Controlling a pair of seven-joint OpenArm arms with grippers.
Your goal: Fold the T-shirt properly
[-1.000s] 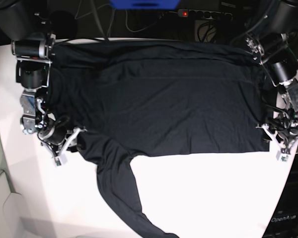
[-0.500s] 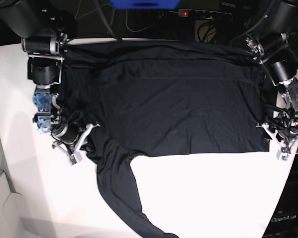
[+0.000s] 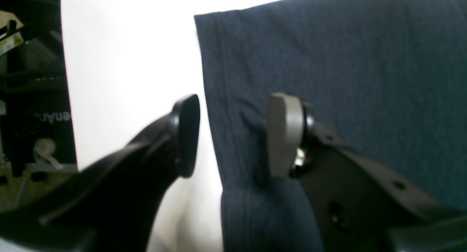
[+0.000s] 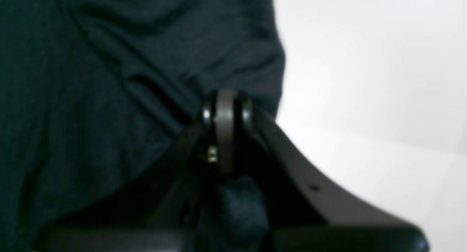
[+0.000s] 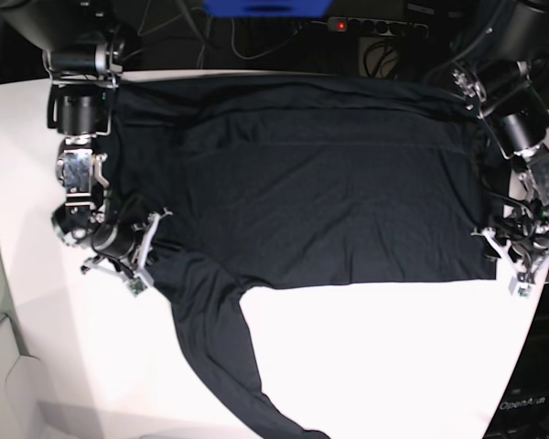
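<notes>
T-shirt (image 5: 302,183) spread flat across white bench (image 5: 366,357), one sleeve trailing toward the near edge; right hand (image 4: 224,135) pressed together, pinching fabric at the sleeve-side edge; left hand (image 3: 233,135) spread, straddling the opposite edge.

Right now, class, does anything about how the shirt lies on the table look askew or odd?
Yes. The T-shirt lies mostly flat, but one long sleeve trails toward the near table edge and runs out of view. Fabric is bunched where the right gripper is shut on it; the left gripper straddles the opposite edge, open.
</notes>
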